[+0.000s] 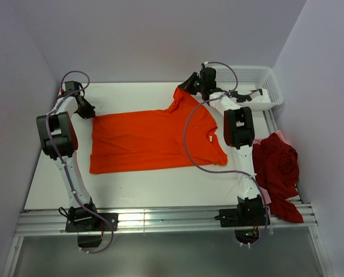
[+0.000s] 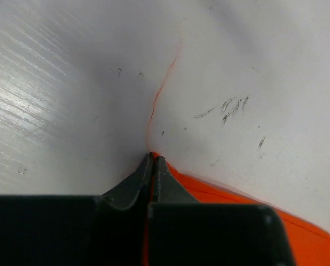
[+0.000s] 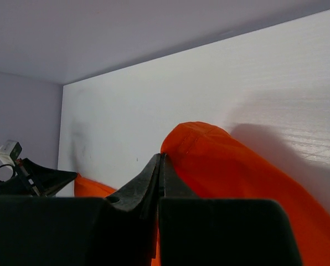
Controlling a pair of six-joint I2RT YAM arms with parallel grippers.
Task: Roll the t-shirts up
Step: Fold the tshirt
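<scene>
Orange t-shirt [image 1: 149,141]: spread flat across the middle of the white bench [image 1: 131,184], collar toward the right, hem toward the left.
Left hand [image 1: 86,109]: down at the far left corner of the shirt. From its own wrist camera the fingers [image 2: 140,180] are pressed almost together, with a thin line of orange cloth caught between them at the tips.
Right hand [image 1: 186,86]: at the far sleeve, fingers [image 3: 143,183] squeezed together. The sleeve rises in a peak to meet them, so it has a pinch of that cloth.
Sleeve fold: in the right wrist view the orange cloth bulges up beside the fingertips, off the bench surface.
Loose thread [image 2: 165,83]: a fine orange strand lies curved on the bench just ahead of the left fingertips.
Dark red t-shirt [image 1: 279,167]: crumpled in a heap at the right edge of the bench, beside the right arm.
Pale pink t-shirt [image 1: 277,135]: only slivers show at the far, left and near edges of the red heap.
Basket [image 1: 258,75]: white mesh, at the far right corner, behind the right arm.
</scene>
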